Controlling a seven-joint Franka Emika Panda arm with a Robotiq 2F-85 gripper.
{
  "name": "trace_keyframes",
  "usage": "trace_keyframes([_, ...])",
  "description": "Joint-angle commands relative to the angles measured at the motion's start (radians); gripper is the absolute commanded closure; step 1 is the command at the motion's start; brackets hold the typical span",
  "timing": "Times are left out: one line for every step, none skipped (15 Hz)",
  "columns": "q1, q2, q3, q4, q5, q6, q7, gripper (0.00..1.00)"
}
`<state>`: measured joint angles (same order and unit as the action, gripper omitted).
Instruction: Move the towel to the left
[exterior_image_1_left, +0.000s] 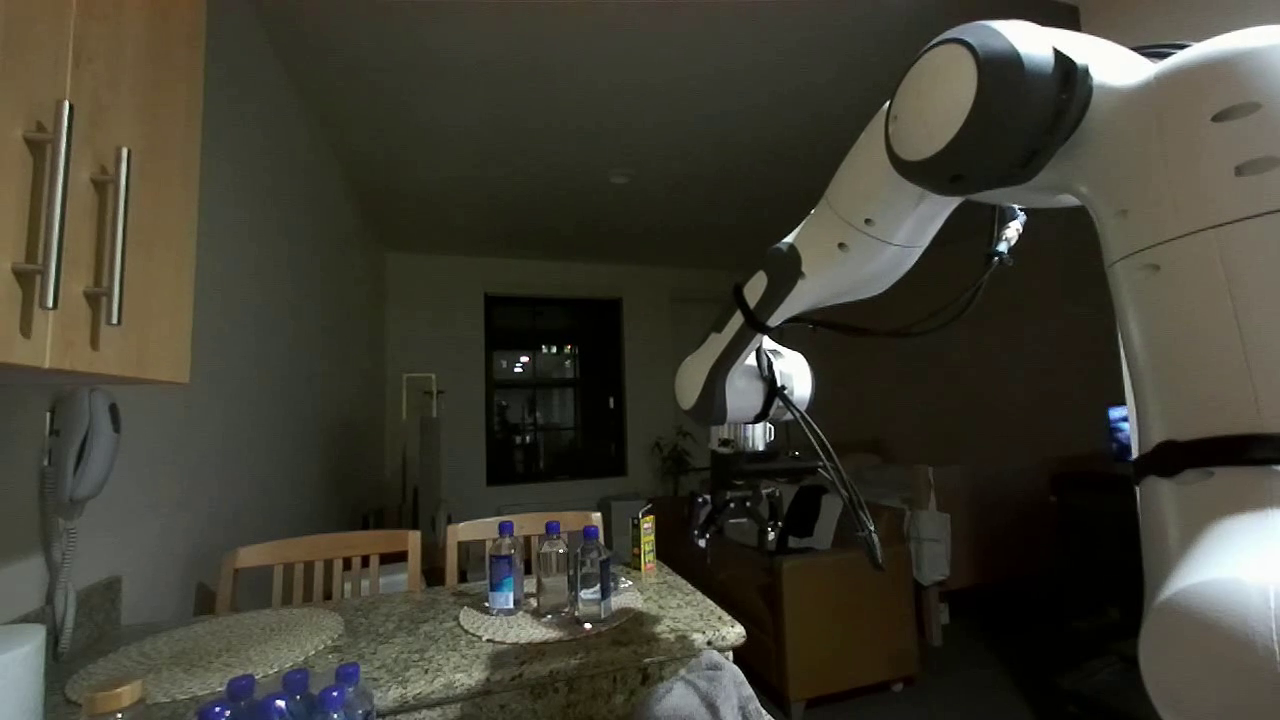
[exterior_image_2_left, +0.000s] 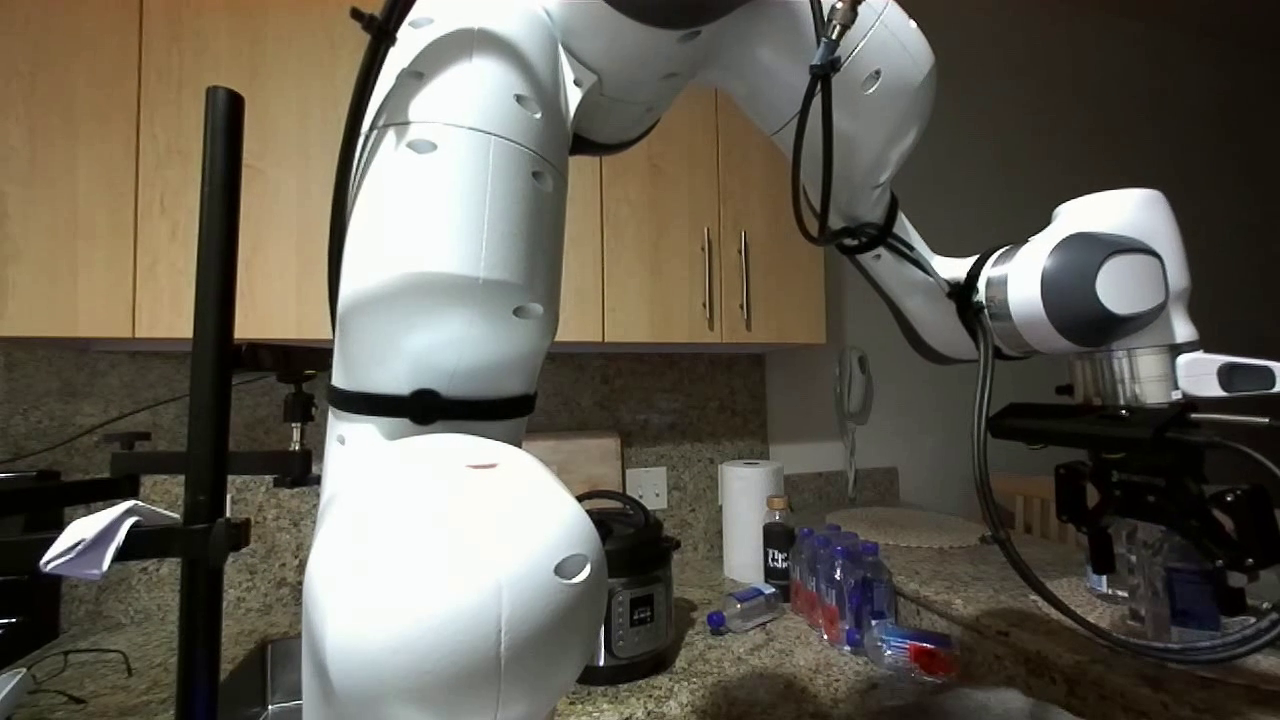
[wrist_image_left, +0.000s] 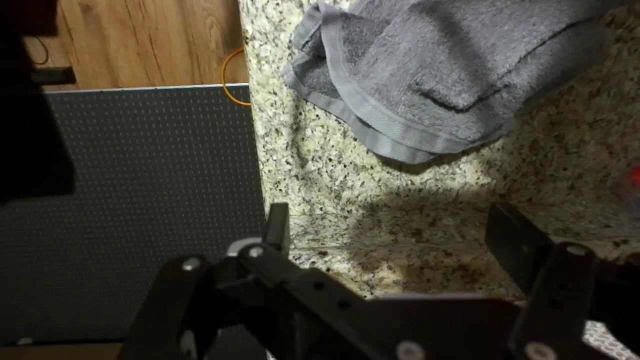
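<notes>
The grey towel (wrist_image_left: 420, 75) lies crumpled on the granite counter (wrist_image_left: 320, 160), in the upper part of the wrist view. It also shows at the bottom edge of an exterior view (exterior_image_1_left: 705, 692), and a grey piece of it shows at the bottom of an exterior view (exterior_image_2_left: 975, 704). My gripper (wrist_image_left: 387, 222) is open with nothing between its fingers. It hangs above the counter, apart from the towel, which lies beyond the fingertips in the wrist view. The gripper also shows in both exterior views (exterior_image_1_left: 738, 535) (exterior_image_2_left: 1165, 580), pointing down.
Three bottles (exterior_image_1_left: 553, 580) stand on a woven mat (exterior_image_1_left: 490, 628), with a yellow box (exterior_image_1_left: 643, 541) nearby. Several bottles (exterior_image_2_left: 835, 590), two lying bottles (exterior_image_2_left: 748, 608), a paper towel roll (exterior_image_2_left: 748, 520) and a cooker (exterior_image_2_left: 635, 610) stand or lie along the counter. Chairs (exterior_image_1_left: 330, 560) stand behind.
</notes>
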<state>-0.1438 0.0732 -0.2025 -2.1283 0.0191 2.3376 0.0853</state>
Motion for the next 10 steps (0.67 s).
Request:
trace_keyframes([-0.011,0.001,0.011,0.005,-0.001,-0.003,0.0,0.0])
trace_keyframes([-0.011,0.001,0.011,0.006,-0.001,-0.003,0.0,0.0])
trace_keyframes([-0.011,0.001,0.011,0.006,-0.001,-0.004,0.0,0.0])
trace_keyframes([-0.008,0.003,0.012,-0.003,-0.008,0.014,0.006,0.0])
trace_keyframes([-0.006,0.014,0.013,-0.002,-0.025,0.011,0.009,0.0])
trace_keyframes([-0.005,0.028,0.015,0.0,-0.03,0.011,0.009,0.0])
trace_keyframes([-0.005,0.049,0.016,0.007,-0.029,0.006,0.002,0.0])
trace_keyframes([-0.005,0.066,0.017,0.013,-0.029,0.004,0.002,0.0])
trace_keyframes([-0.004,0.092,0.018,0.029,-0.031,-0.009,0.002,0.0])
trace_keyframes([-0.004,0.111,0.019,0.039,-0.033,-0.012,0.004,0.0])
